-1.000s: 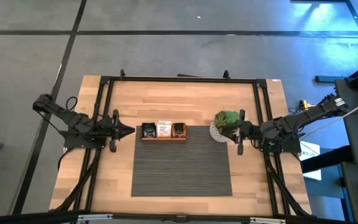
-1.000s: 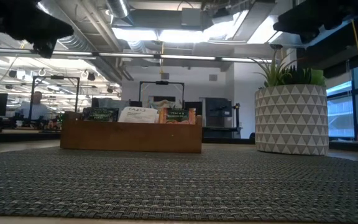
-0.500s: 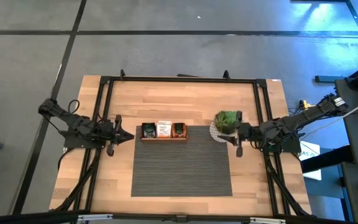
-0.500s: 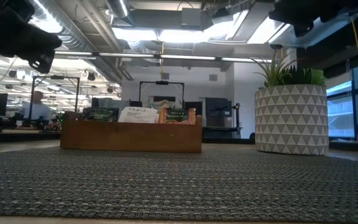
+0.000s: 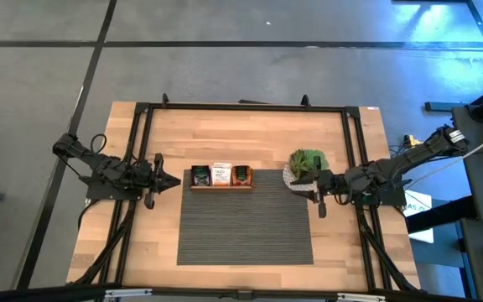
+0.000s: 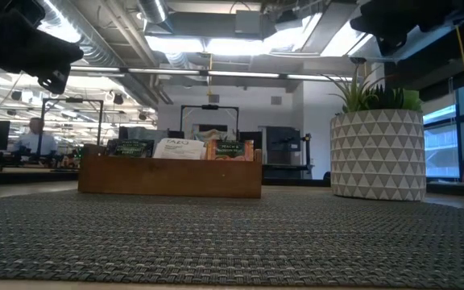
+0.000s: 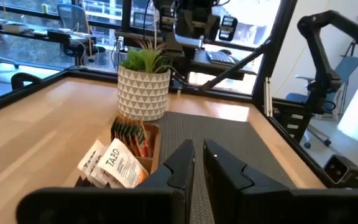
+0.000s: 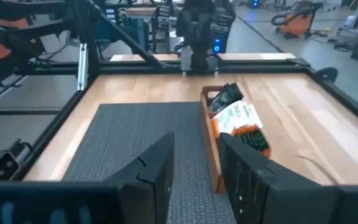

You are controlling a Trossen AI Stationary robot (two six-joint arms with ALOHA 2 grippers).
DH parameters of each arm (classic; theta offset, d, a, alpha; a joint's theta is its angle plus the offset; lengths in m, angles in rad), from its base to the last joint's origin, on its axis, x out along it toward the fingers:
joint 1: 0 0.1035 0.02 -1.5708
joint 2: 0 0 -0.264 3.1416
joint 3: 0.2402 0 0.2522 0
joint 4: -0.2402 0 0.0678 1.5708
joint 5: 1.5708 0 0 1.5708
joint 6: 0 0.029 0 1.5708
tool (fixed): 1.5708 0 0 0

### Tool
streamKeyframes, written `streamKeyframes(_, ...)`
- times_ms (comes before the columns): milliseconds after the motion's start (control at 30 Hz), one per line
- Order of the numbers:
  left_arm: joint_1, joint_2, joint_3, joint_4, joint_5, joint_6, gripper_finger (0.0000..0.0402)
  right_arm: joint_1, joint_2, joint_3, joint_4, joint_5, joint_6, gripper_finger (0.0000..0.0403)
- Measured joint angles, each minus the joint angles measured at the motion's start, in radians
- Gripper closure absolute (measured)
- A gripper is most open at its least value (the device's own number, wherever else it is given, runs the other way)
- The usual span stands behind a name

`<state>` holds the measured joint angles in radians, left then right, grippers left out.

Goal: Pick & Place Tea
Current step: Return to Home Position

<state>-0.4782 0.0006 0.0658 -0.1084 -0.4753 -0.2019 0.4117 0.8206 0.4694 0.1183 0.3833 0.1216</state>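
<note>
The tea sachets (image 5: 221, 174) stand on edge in the three compartments of a long wooden tray (image 5: 221, 186) at the mat's far edge: dark ones, white ones and orange ones (image 7: 120, 163) (image 8: 238, 118). My left gripper (image 5: 174, 179) hovers level just left of the tray. It is shut, its fingers (image 7: 198, 152) a thin slit apart with nothing between them. My right gripper (image 5: 314, 186) hovers beside the potted plant, right of the tray. It points toward the tray and is open and empty (image 8: 196, 146).
A small green plant in a white patterned pot (image 5: 306, 165) stands on the mat just right of the tray, close to my right gripper. A grey woven mat (image 5: 246, 222) covers the table's middle and near part. A black frame (image 5: 141, 113) runs around the table.
My left gripper has sunk a little and drawn slightly back toward the table's left edge, staying shut. The tray, the tea and the plant have kept their places.
</note>
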Motion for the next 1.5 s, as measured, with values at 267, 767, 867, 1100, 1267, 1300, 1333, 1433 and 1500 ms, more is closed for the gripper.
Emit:
streamKeyframes(267, 0.0, 0.0, 0.0, 0.005, 0.032, -0.023, 0.0366, 0.056, 0.082, -0.001, 0.125, -0.035, 0.038, 0.0276)
streamKeyframes(767, 0.0, 0.002, 0.0, -0.001, 0.032, -0.046, 0.0369, 0.056, 0.056, -0.012, 0.139, -0.037, 0.021, 0.0276)
streamKeyframes(867, 0.0, 0.002, 0.0, -0.001, 0.032, -0.047, 0.037, 0.055, -0.01, -0.102, 0.196, -0.038, 0.004, 0.0276)
streamKeyframes(1100, 0.0, 0.002, 0.0, -0.002, 0.026, -0.047, 0.0366, 0.038, -0.21, -0.29, 0.364, -0.082, -0.088, 0.0276)
streamKeyframes(1267, 0.0, 0.002, 0.0, -0.001, 0.025, -0.047, 0.0369, 0.013, -0.382, -0.346, 0.267, -0.081, -0.104, 0.0276)
streamKeyframes(1300, 0.0, 0.002, 0.0, -0.001, 0.025, -0.047, 0.0369, 0.007, -0.419, -0.349, 0.223, -0.079, -0.102, 0.0276)
streamKeyframes(1333, 0.0, 0.002, 0.0, -0.001, 0.025, -0.047, 0.037, 0.003, -0.456, -0.352, 0.167, -0.068, -0.094, 0.0276)
streamKeyframes(1433, 0.0, 0.002, 0.0, -0.001, 0.025, -0.047, 0.037, -0.003, -0.563, -0.359, 0.031, -0.025, -0.05, 0.0276)
streamKeyframes(1500, 0.0, 0.002, 0.0, -0.001, 0.025, -0.047, 0.0368, -0.003, -0.621, -0.361, -0.03, 0.002, -0.036, 0.0276)
